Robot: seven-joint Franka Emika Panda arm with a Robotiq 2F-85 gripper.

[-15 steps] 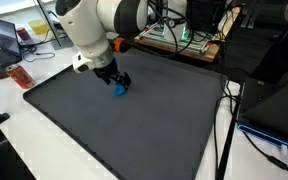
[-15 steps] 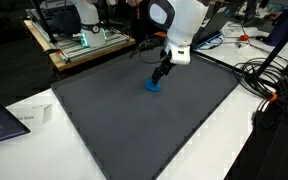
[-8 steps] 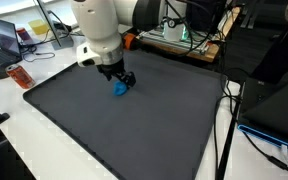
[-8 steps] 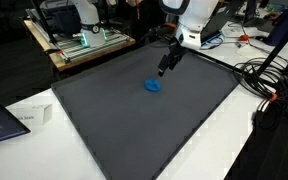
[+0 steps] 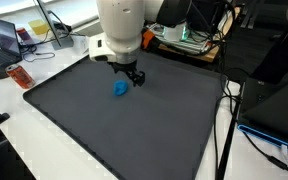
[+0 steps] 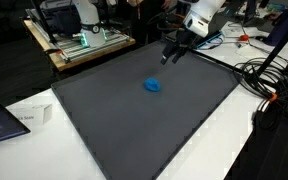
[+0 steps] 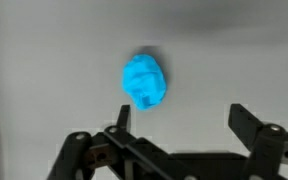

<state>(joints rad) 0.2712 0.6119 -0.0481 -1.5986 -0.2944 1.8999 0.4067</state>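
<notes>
The gripper [image 5: 136,78] has risen off the blue lump [image 5: 119,88] — fingers spread, holding nothing — so the lump lies released on the dark mat [image 5: 134,140]

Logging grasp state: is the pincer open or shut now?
Open. In the wrist view the pincer has its fingers wide apart, nothing between them; the crumpled bright-blue lump lies free on the dark grey mat.

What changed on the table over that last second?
The end effector, down at the blue lump a second ago, has lifted and drawn back toward the far edge of the dark mat, open and empty. The lump has not moved.
</notes>
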